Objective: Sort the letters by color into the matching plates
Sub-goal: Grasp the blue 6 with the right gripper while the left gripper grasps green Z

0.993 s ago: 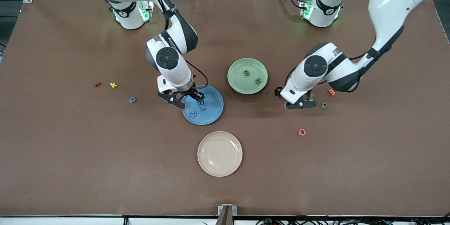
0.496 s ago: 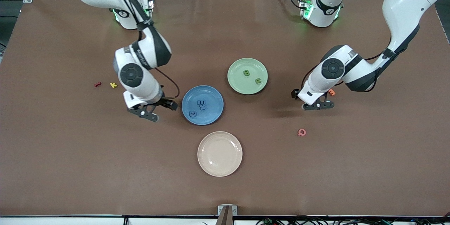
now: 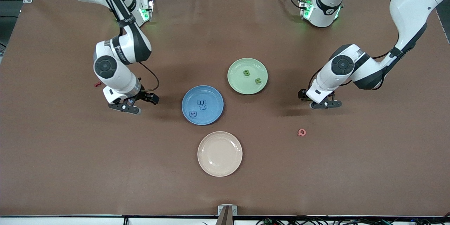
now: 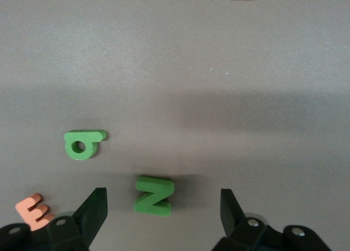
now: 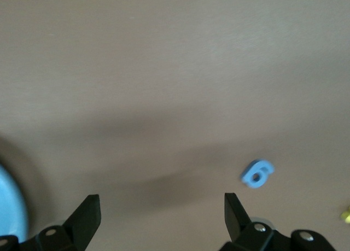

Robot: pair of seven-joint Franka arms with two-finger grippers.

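Counts: three plates are sitting mid-table, blue plate (image 3: 211,96), pale green plate (image 3: 239,68) and beige plate (image 3: 219,153). The green one is lying farther from the front camera than the blue one, the beige one nearest to it.

Blue plate is holding three blue letters: a G (image 3: 192,113), an X (image 3: 202,106) and one more piece touching the X that I can't read. Green plate is holding two green letters: a B (image 3: 246,73) and a U (image 3: 258,81), apart from each other.

Loose: a pink Q (image 3: 301,132) is lying toward the left arm's end, well apart from the plates. A red letter (image 3: 97,84) is peeking out beside the right arm.

Left gripper (image 4: 161,207) is hovering low with fingers spread wide, holding nothing. A green Z (image 4: 153,194) is lying flat between the fingers, its bars running across the gap. A green 9 (image 4: 82,144) is lying nearby, long axis also across. An orange E (image 4: 34,211) is lying just beside one finger (image 4: 90,210).

Right gripper (image 5: 162,212) is hovering over bare table toward the right arm's end, wide open, empty. A blue 6 (image 5: 256,174) is lying off to one side of it, tilted diagonally. A yellow piece (image 5: 345,214) is showing at the frame edge.
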